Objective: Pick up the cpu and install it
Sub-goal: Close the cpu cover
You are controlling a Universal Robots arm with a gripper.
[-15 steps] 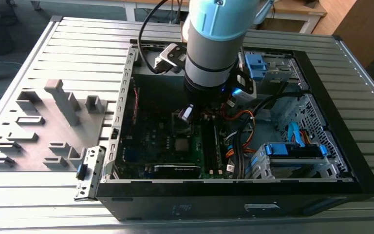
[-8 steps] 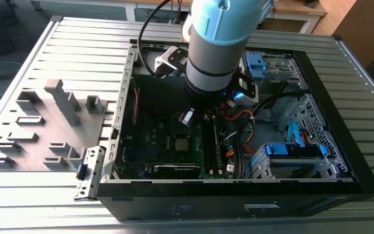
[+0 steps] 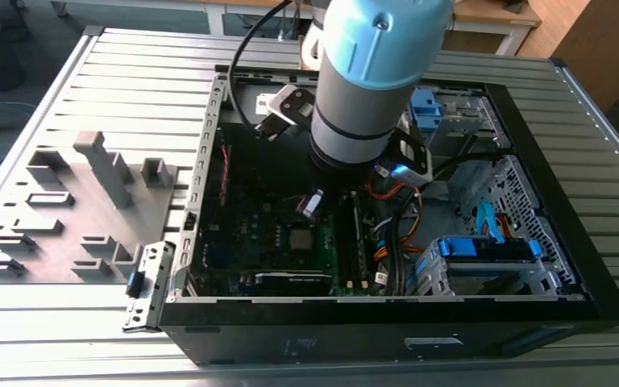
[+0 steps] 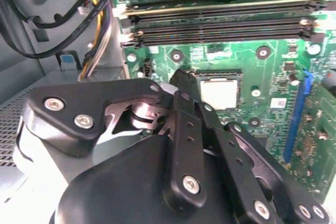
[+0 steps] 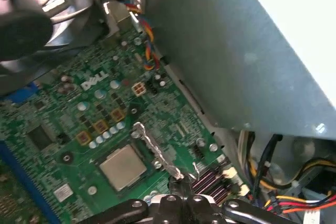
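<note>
Arm's deep in the black case (image 3: 525, 314). The cpu (image 5: 122, 167) sits flat in its motherboard socket, the silver socket lever (image 5: 157, 151) raised beside it. Can't tell the gripper's (image 4: 181, 80) opening. Risk: any descent could scrape it. The exterior view adds the grey fixture blocks (image 3: 105, 165).

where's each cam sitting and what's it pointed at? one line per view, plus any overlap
Exterior view: off the arm, high, looking down on the open computer case on the slatted table; the arm reaches into the case.
Second wrist view: on the arm, looking past the gripper linkage to the motherboard and the cpu seated in its socket.
First wrist view: on the arm, angled across the motherboard toward the case wall; gripper linkage at the frame edge.
Shared: both wrist views show the cpu and motherboard.
</note>
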